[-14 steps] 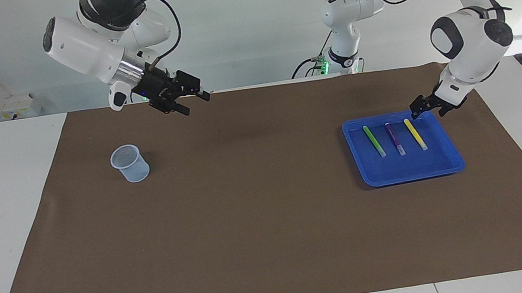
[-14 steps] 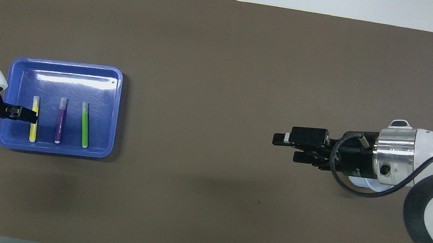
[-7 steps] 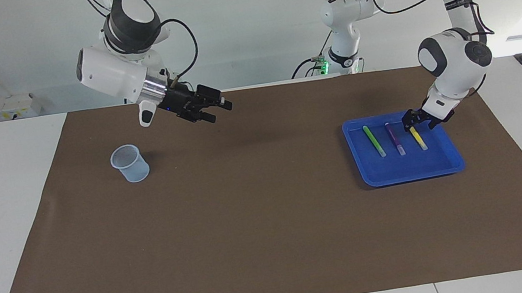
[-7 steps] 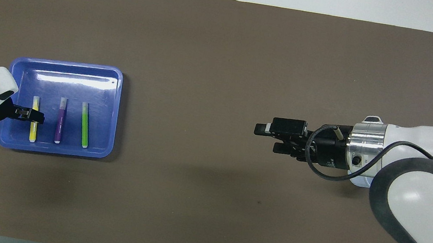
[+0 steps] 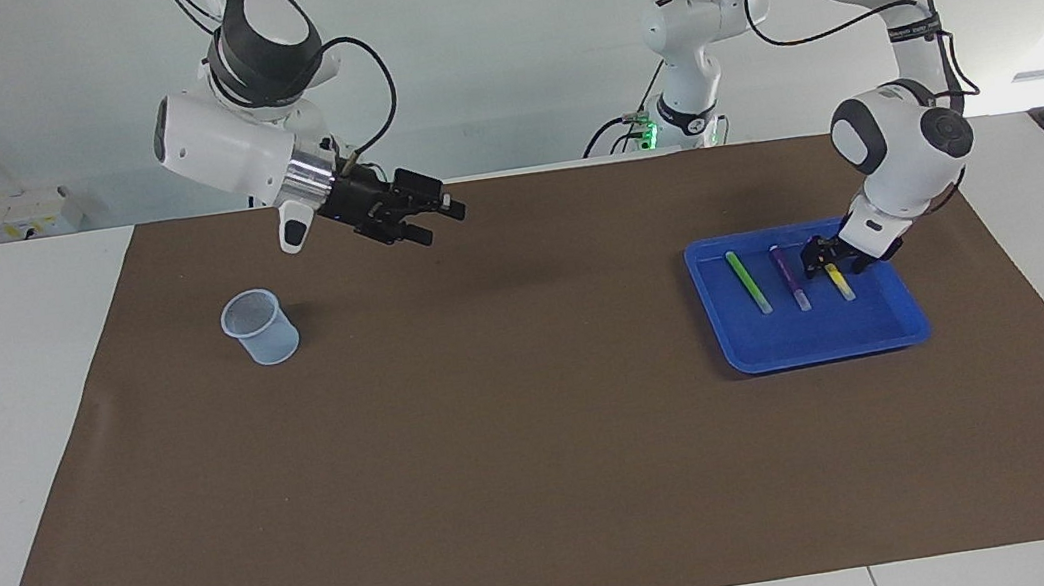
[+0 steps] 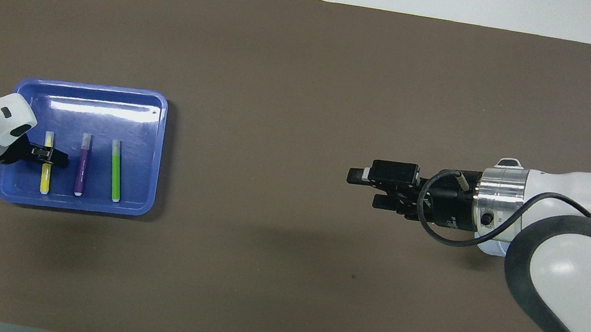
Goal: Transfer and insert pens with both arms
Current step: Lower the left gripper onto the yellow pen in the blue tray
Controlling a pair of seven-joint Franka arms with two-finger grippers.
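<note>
1. Cup (image 5: 260, 326), clear plastic, is standing upright on the brown mat (image 5: 523, 454) toward the right arm's end; nothing is lying between it and the blue tray (image 5: 822, 346) at the left arm's end.
2. Pens are lying side by side in the tray, pale ends pointing away from the robots: green pen (image 5: 749, 282), purple pen (image 5: 791, 279), yellow pen (image 5: 840, 282), the yellow one closest to the tray's outer wall.
3. Left gripper (image 5: 828, 262) is sitting down in the tray, straddling the yellow pen near its middle; fingers are either side of it, can't tell if they're clamping it.
4. Left arm is bending steeply down, wrist over the tray's edge.
5. Right gripper (image 5: 442, 220) is waiting in the air over bare mat, fingers apart, holding nothing, pointing toward the left arm's end.
</note>
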